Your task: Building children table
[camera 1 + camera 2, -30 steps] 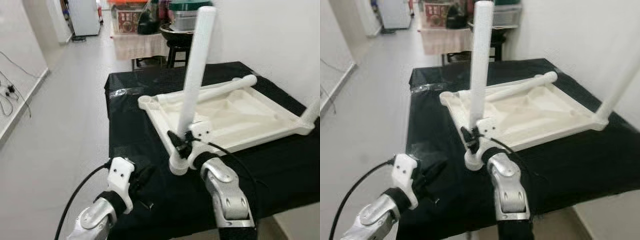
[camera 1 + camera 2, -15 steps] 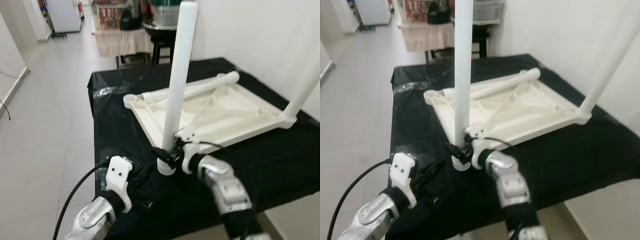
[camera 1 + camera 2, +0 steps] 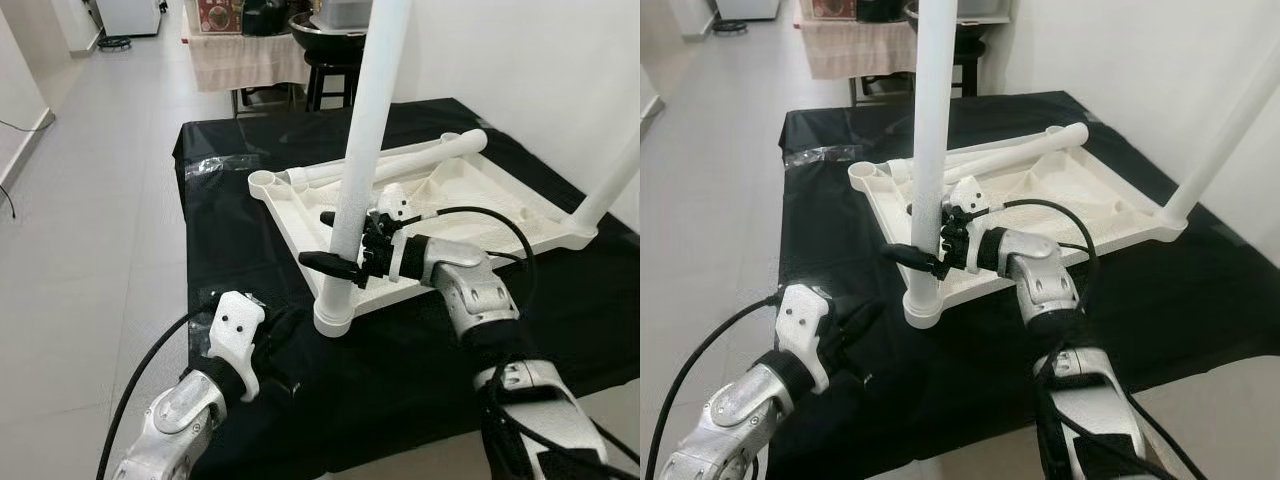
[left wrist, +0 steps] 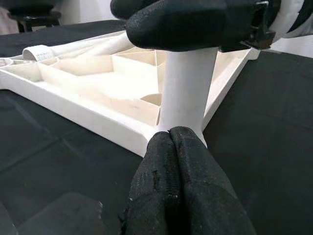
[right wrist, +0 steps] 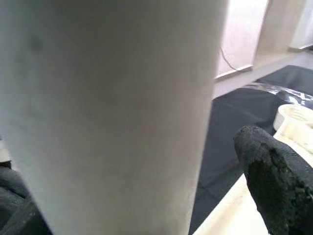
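A white children's table top (image 3: 288, 222) lies upside down on a black-covered table (image 3: 220, 250). One white leg (image 3: 365, 150) stands upright in its near corner socket. My right gripper (image 3: 315, 238) reaches in from the right, open, with a black finger on each side of this leg a little above the socket. In the right wrist view the leg (image 5: 112, 117) is close, and a gap separates it from one fingertip (image 5: 274, 171). My left gripper (image 4: 168, 134) is shut and empty, held a little above the cloth, pointing at the leg's base. Another leg (image 3: 610, 190) stands at the far right corner.
A loose white leg (image 3: 420, 155) lies along the back edge of the table top. Behind the table are a black stool (image 3: 335, 85) and a cloth-covered stand (image 3: 245, 60) with containers. A white wall is on the right, tiled floor (image 3: 90, 230) on the left.
The view has shifted. My right gripper has moved from the leg's base to higher on the leg, its arm now coming across the table top. The left gripper stays low.
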Robot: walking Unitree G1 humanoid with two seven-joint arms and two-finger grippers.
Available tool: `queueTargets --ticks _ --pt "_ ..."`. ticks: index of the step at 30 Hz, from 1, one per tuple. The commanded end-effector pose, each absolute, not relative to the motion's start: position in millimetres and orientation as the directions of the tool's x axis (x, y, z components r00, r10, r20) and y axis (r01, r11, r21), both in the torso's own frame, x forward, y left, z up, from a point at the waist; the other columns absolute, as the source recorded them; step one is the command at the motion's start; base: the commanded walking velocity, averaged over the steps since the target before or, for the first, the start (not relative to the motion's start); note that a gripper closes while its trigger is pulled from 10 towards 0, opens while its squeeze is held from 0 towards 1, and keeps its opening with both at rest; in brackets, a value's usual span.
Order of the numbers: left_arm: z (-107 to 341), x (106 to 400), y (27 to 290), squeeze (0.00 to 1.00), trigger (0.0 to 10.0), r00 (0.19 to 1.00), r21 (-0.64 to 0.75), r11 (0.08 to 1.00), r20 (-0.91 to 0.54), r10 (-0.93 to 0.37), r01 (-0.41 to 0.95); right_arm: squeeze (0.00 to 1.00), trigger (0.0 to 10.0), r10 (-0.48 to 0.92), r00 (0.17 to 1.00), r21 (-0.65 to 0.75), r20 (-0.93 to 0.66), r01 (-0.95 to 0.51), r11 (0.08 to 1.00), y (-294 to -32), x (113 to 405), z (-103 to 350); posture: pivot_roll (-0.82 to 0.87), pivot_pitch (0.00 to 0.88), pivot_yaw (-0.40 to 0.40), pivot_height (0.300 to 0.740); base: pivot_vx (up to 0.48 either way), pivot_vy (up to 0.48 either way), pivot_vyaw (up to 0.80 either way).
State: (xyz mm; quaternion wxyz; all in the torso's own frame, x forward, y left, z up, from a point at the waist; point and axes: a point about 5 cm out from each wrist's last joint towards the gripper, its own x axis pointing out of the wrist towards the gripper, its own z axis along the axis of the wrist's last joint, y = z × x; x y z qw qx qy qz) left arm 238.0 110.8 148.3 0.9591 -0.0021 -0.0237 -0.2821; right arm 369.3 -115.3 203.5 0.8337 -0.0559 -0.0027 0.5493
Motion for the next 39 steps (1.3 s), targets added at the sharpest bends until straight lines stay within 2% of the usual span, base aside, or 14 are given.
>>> queueTargets --ticks 1,2,3,4,14,15,18,20,21,24,26,27,30,39 --pt "142.5 236.8 112.3 0.00 10.0 0.845 0.012 0.845 0.027 -0.534 0.534 0.00 9.5 0.913 0.403 -0.086 -0.065 -0.914 0.397 -114.9 370.4 198.9 0.10 0.083 -0.046 0.740 0.000 0.000 0.00" --pt "139.7 235.8 110.8 0.00 10.0 0.843 0.008 0.843 0.023 -0.538 0.538 0.00 4.9 0.910 0.409 -0.073 -0.064 -0.912 0.405 -115.0 372.2 195.6 0.11 0.102 -0.049 0.740 0.000 0.000 0.00" --pt "139.7 235.8 110.8 0.00 10.0 0.843 0.008 0.843 0.023 -0.538 0.538 0.00 4.9 0.910 0.409 -0.073 -0.064 -0.912 0.405 -115.0 372.2 195.6 0.11 0.102 -0.049 0.740 0.000 0.000 0.00" --pt "135.3 232.3 109.8 0.00 10.0 0.842 0.026 0.842 0.005 -0.540 0.539 0.00 0.0 0.901 0.428 -0.050 -0.067 -0.904 0.425 -116.0 372.3 188.5 0.11 0.090 -0.051 0.740 0.000 0.000 0.00" --pt "131.9 221.1 102.9 0.00 10.0 0.826 0.028 0.826 -0.027 -0.563 0.563 0.00 0.0 0.900 0.426 -0.016 -0.094 -0.905 0.426 -130.7 365.2 168.8 0.08 0.099 -0.047 0.740 0.000 0.000 0.00" --pt "124.6 223.7 101.5 0.00 10.0 0.822 0.034 0.821 -0.042 -0.569 0.570 0.00 0.0 0.856 0.508 -0.073 -0.102 -0.862 0.502 -139.6 367.5 169.1 0.05 0.039 -0.067 0.740 0.000 0.000 0.00" --pt "117.8 225.1 100.0 0.00 10.0 0.818 0.039 0.817 -0.055 -0.573 0.575 0.00 0.0 0.817 0.569 -0.104 -0.094 -0.821 0.561 -146.8 367.7 168.9 0.05 0.031 -0.071 0.740 0.000 0.000 0.00" --pt "101.7 230.7 97.8 0.00 10.0 0.828 0.042 0.828 -0.092 -0.554 0.559 0.00 0.0 0.682 0.723 -0.090 -0.111 -0.691 0.717 -152.0 360.1 145.4 0.03 0.000 -0.071 0.740 0.000 0.000 0.00" --pt "101.7 230.7 97.8 0.00 10.0 0.828 0.042 0.828 -0.092 -0.554 0.559 0.00 0.0 0.682 0.723 -0.090 -0.111 -0.691 0.717 -152.0 360.1 145.4 0.03 0.000 -0.071 0.740 0.000 0.000 0.00" --pt "93.2 236.2 96.8 0.00 10.0 0.846 0.044 0.848 -0.112 -0.521 0.528 0.00 0.0 0.430 0.895 -0.043 -0.116 -0.437 0.899 -146.7 346.0 111.7 0.02 0.000 -0.058 0.740 0.000 0.000 0.00" --pt "93.2 236.2 96.8 0.00 10.0 0.846 0.044 0.848 -0.112 -0.521 0.528 0.00 0.0 0.430 0.895 -0.043 -0.116 -0.437 0.899 -146.7 346.0 111.7 0.02 0.000 -0.058 0.740 0.000 0.000 0.00" --pt "83.0 239.3 89.7 0.00 10.0 0.833 0.018 0.839 -0.131 -0.537 0.543 0.00 0.0 0.241 0.960 0.031 -0.142 -0.239 0.971 -116.5 305.6 71.5 -0.02 0.000 -0.015 0.740 0.000 0.000 0.00" --pt "73.8 243.2 84.4 0.00 10.0 0.817 0.015 0.826 -0.158 -0.555 0.564 0.00 0.0 0.305 0.941 0.016 -0.147 -0.306 0.952 -93.8 293.8 64.0 -0.06 0.000 0.009 0.740 0.000 0.000 0.00" --pt "70.3 259.4 85.5 0.00 10.0 0.821 -0.016 0.834 -0.165 -0.546 0.552 0.00 0.0 0.304 0.935 0.039 -0.181 -0.302 0.952 -92.6 297.5 58.8 -0.05 0.000 0.007 0.740 0.000 0.000 0.00"
